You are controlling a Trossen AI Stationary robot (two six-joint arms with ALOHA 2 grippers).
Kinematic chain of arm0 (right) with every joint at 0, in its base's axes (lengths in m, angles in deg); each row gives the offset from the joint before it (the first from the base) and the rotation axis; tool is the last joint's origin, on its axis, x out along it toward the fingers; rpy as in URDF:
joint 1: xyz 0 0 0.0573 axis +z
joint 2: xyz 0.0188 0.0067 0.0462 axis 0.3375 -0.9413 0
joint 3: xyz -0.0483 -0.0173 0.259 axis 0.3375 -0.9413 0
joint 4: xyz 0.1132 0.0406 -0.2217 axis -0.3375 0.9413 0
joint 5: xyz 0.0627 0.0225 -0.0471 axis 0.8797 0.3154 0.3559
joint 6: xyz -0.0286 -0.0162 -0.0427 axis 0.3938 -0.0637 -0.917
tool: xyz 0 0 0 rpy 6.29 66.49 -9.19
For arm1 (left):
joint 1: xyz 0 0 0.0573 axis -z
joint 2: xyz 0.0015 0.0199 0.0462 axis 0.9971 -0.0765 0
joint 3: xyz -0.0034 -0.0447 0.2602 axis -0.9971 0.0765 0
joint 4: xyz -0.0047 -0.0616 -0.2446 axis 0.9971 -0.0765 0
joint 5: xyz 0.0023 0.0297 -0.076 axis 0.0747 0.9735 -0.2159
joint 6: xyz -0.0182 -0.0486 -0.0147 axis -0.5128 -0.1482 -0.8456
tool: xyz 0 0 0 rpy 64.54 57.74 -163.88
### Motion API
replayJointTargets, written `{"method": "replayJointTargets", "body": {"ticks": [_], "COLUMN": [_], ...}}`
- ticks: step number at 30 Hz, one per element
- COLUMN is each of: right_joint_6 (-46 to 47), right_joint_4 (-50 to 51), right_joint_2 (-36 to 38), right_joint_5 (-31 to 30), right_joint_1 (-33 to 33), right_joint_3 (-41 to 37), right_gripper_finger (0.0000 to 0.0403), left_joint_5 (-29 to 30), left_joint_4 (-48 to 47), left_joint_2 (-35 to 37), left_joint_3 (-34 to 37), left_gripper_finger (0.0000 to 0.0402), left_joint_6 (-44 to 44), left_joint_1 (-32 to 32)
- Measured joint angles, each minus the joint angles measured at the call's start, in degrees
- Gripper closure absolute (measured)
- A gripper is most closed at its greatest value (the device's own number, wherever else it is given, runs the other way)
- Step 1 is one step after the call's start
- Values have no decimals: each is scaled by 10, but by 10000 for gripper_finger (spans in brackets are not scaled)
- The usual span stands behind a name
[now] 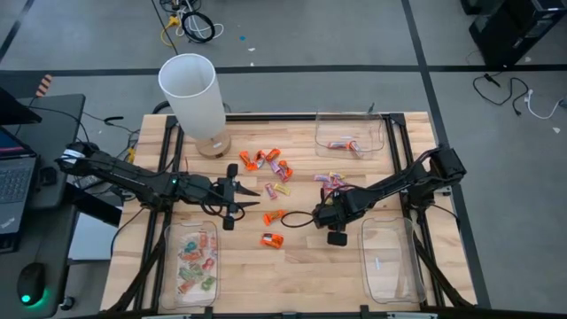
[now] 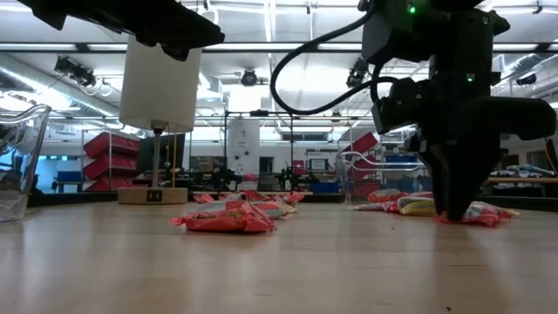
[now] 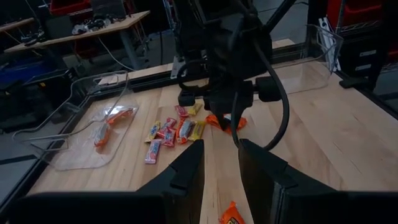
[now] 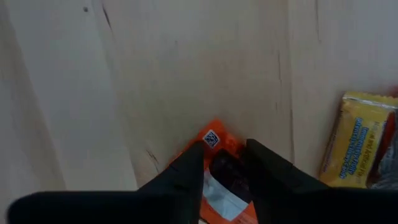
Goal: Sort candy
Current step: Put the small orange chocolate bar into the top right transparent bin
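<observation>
The right gripper [image 4: 221,163] is down at the surface [image 1: 301,266], and directly beneath it, between its two dark fingers, lies an orange candy [image 4: 219,163], flat on the wood. The fingers stand slightly apart, one on each side of the wrapper; I cannot tell whether they are already pinching it or only straddling it, though the sweet plainly sits on the surface, not lifted. Its long axis seems to run roughly across the gap between the fingers, with a corner and its small printed square poking out ahead of the tips. Just beside the gripper, off to one side, a yellow candy [image 4: 359,140] lies close but apart from the fingers, so a squeeze should catch the orange one alone, in my judgement. The left gripper [image 3: 221,180] hangs above the surface farther off, pointing toward the right arm, its fingers spread with nothing between them; another orange candy [image 3: 233,215] lies just below and ahead of its tips. The right arm is clearly the nearer to the orange sweet under it, and the move turns on closing squarely over that wrapper.
</observation>
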Motion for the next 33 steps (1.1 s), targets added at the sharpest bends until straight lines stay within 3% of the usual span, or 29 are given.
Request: {"method": "replayJointTargets", "body": {"ticks": [8,15,21,29,33], "right_joint_6": [-1,1,5,-92,-164], "right_joint_4": [0,-6,-51,-264,-423], "right_joint_2": [-15,3,67,158,172], "right_joint_5": [5,2,-15,-22,32], "right_joint_1": [-1,0,0,6,8], "right_joint_3": [2,-1,-1,-1,0], "right_gripper_finger": [395,401,403,403,403], "left_joint_5": [0,0,-20,-111,-134], "left_joint_4": [-1,0,6,66,151], "left_joint_2": [0,0,0,-45,-98], "left_joint_3": [0,0,0,0,0], "left_gripper_finger": [300,300,300,300,300], "left_joint_6": [0,0,0,17,43], "left_joint_1": [0,0,0,0,1]}}
